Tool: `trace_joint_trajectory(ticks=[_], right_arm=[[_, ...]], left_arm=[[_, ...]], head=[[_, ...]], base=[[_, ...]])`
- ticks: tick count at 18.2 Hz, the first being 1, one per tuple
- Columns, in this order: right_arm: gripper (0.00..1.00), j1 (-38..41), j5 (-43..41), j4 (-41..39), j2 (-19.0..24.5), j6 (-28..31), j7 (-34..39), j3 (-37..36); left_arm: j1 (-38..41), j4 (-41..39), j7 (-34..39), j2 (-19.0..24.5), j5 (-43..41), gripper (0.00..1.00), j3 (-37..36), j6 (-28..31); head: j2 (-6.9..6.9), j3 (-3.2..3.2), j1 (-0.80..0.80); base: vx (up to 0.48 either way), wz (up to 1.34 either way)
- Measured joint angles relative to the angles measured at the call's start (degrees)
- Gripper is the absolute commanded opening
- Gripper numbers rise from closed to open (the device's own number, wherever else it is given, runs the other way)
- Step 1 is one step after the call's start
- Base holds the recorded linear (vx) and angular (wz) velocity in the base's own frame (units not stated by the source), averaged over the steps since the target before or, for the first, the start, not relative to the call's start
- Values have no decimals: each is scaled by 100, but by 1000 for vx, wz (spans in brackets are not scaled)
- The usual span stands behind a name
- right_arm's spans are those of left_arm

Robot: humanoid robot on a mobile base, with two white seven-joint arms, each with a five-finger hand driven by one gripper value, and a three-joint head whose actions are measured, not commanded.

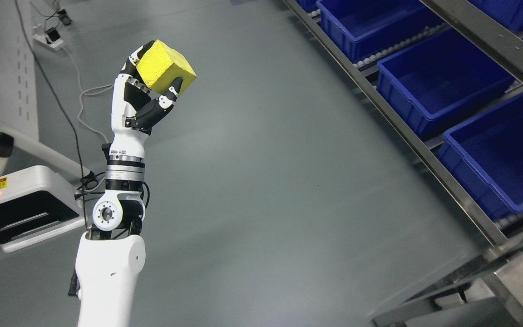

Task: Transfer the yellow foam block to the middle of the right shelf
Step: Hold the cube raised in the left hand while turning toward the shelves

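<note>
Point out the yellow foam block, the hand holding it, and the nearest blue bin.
yellow foam block [167,66], head view, textured front face.
left hand [145,97], head view, palm below the block.
nearest blue bin [506,159], head view, bare inner floor.

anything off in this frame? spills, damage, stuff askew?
Nothing stands out. The left hand holds the yellow foam block up over bare floor, well left of the shelf. Its blue bins sit in a row and look empty. Cables trail along the floor.
</note>
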Motion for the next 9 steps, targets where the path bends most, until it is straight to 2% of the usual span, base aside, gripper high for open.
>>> trace_joint_trajectory(ticks=[9], right_arm=[[100, 0, 0, 0, 0, 0, 8, 0]], left_arm=[[463, -424, -6, -8, -3, 31, -19, 186]], head=[[0, 0, 0]], base=[[95, 378]])
